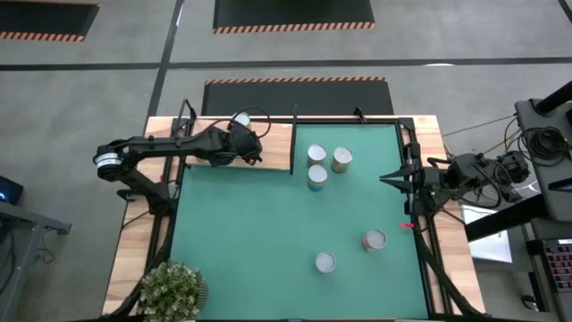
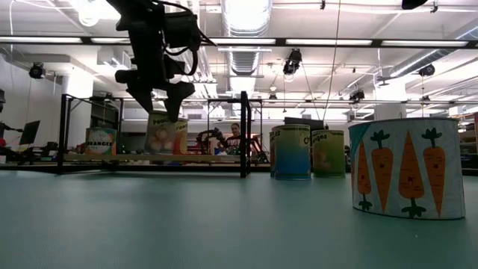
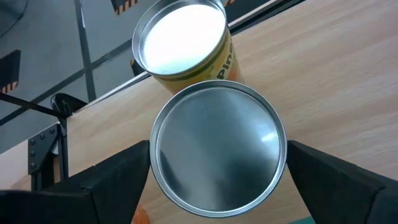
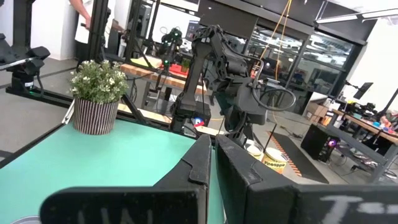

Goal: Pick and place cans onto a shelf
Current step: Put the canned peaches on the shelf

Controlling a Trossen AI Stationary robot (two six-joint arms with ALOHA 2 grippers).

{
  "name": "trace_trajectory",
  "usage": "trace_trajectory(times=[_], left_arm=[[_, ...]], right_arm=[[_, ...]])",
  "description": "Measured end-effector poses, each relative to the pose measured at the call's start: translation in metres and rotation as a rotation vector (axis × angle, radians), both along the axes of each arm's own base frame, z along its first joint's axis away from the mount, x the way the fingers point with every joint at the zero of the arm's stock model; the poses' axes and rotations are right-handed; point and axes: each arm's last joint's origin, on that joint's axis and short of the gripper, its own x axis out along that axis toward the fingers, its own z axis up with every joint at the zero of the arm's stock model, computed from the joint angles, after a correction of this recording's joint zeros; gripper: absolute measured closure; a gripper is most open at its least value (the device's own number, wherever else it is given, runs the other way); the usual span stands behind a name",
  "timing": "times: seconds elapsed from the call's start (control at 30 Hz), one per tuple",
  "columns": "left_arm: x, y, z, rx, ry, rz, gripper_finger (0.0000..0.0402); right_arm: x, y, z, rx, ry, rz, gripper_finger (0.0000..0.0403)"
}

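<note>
Now the left gripper point(image 3: 217, 180) straddles a can point(image 3: 217, 158) on the shelf point(image 3: 336, 81), jaws clear.

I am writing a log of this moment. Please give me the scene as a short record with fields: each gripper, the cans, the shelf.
left gripper: open, over the shelf, fingers either side of a can on the shelf
right gripper: shut, holding nothing, at the mat's right edge
shelf: light-wood board at the table's far left
pineapple can: on the shelf, just beyond the first can
cans on green mat: five; three clustered right of the shelf, two nearer the front
carrot can: upright on the mat
potted plant: front left corner
</note>
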Motion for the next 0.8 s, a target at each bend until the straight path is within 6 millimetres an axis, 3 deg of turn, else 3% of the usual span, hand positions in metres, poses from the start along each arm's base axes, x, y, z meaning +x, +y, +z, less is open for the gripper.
trace_trajectory(times=[0.47,0.63,0.8], left_arm=[[0.000,0.000,0.004,-0.001,0.014,-0.012,0.0047],[0.002,-0.010,0.031,-0.006,0.013,-0.077,0.0047],[0.012,-0.031,0.071,0.036,-0.022,-0.227,0.0047]], right_arm=[[0.000,0.000,0.000,0.000,0.001,0.000,0.0390],[0.000,0.000,0.000,0.000,0.001,0.000,0.0390],[0.000,0.000,0.000,-0.001,0.001,0.000,0.0390]])
